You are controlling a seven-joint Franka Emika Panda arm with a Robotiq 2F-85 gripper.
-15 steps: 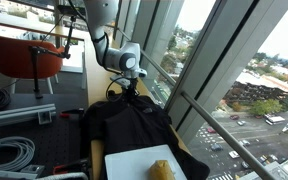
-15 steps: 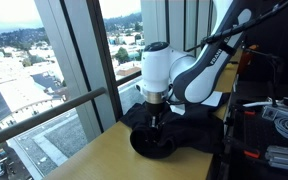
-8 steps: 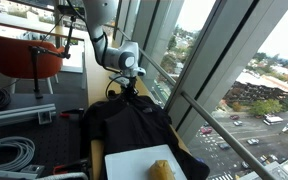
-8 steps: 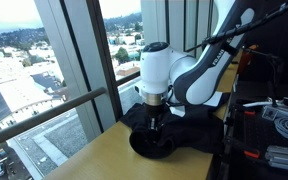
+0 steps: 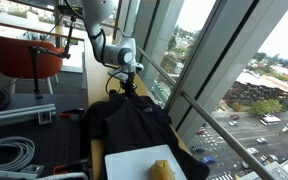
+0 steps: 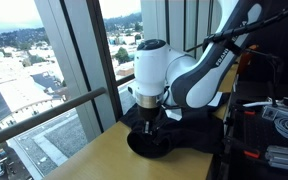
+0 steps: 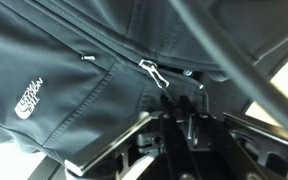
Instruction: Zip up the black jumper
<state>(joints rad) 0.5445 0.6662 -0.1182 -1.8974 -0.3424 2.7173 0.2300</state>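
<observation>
The black jumper (image 5: 124, 125) lies rumpled on the counter (image 6: 79, 160), touching the far edge of the white board (image 5: 134, 160) and spreading wider than it. The pincer (image 5: 127, 85) points down onto the end of the jumper farthest from the white board. In the wrist view its fingertips (image 7: 172, 112) sit close together on the fabric, just beside the silver zip pull (image 7: 154, 72). I cannot tell whether they are clenched on anything. A white logo (image 7: 29, 98) shows on the cloth.
</observation>
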